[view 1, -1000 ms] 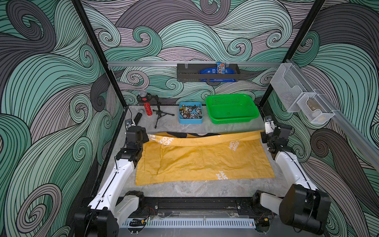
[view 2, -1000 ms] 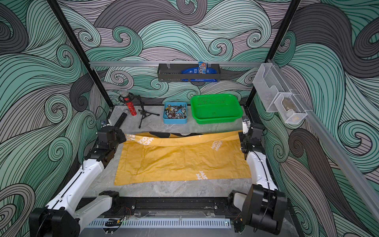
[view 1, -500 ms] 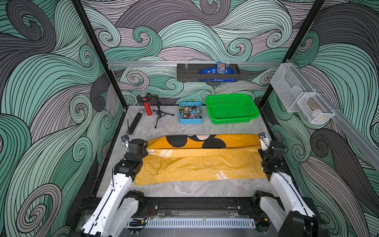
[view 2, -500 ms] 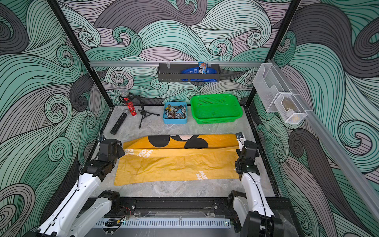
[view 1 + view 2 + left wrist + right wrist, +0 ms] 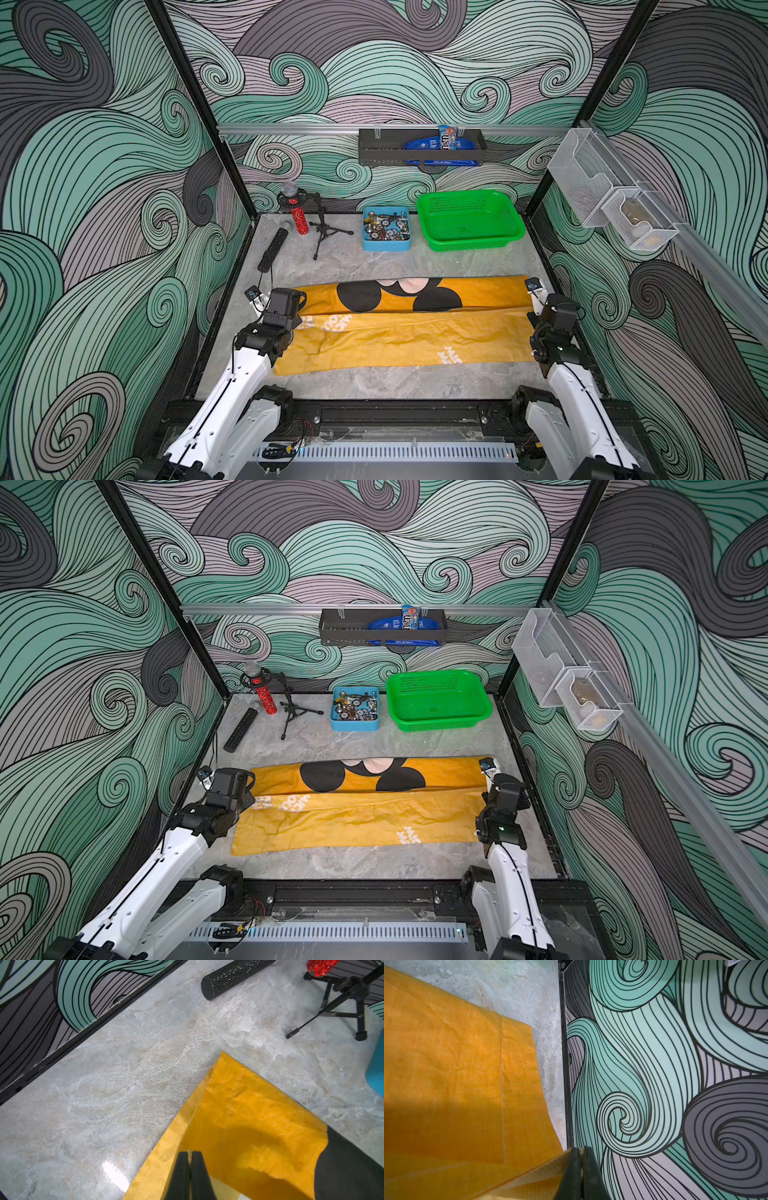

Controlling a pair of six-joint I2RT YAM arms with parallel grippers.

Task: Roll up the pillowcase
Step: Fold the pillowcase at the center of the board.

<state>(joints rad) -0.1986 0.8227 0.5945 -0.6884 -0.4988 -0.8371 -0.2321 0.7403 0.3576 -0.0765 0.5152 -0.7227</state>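
One grey table; pillowcase lies across its near half, far strip folded over toward the arms. Thin, limp, light cloth; likely sags mid-span, so hold both end corners. Left gripper, right gripper: each clamped tight on one end of the folded edge.
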